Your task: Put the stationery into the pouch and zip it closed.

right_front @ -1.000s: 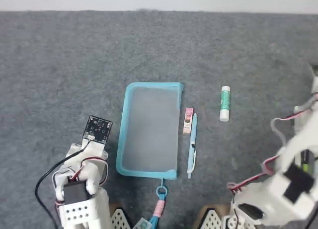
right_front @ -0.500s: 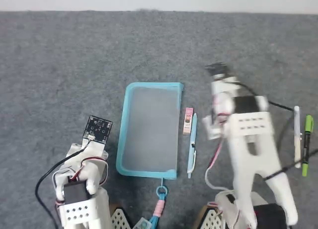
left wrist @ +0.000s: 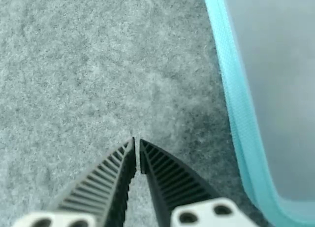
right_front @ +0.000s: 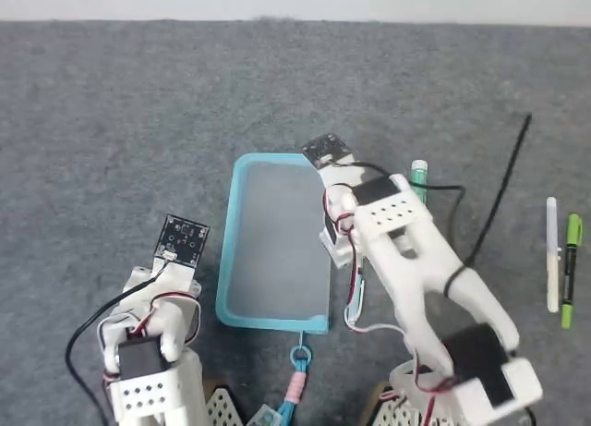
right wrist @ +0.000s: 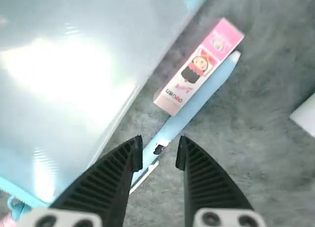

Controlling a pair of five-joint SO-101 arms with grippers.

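A light blue pouch (right_front: 277, 241) lies flat in the middle of the grey mat, its zipper pull (right_front: 297, 371) toward the near edge. Next to its right side lie a pink eraser (right wrist: 199, 72) and a light blue pen (right wrist: 192, 113). My right arm (right_front: 388, 223) hangs over them. My right gripper (right wrist: 160, 147) is open just above the pen, one finger on each side of the barrel. My left gripper (left wrist: 137, 143) is shut on nothing, over bare mat left of the pouch edge (left wrist: 236, 113). The left arm (right_front: 175, 250) sits at the near left.
A green-and-white glue stick (right_front: 419, 172) peeks out beyond the right arm. A white marker (right_front: 552, 255) and a green marker (right_front: 570, 269) lie at the far right. A black cable (right_front: 503, 195) runs across the mat on the right.
My right arm swung in from the far right and now sits over the pen and eraser beside the pouch. The left arm has not moved.
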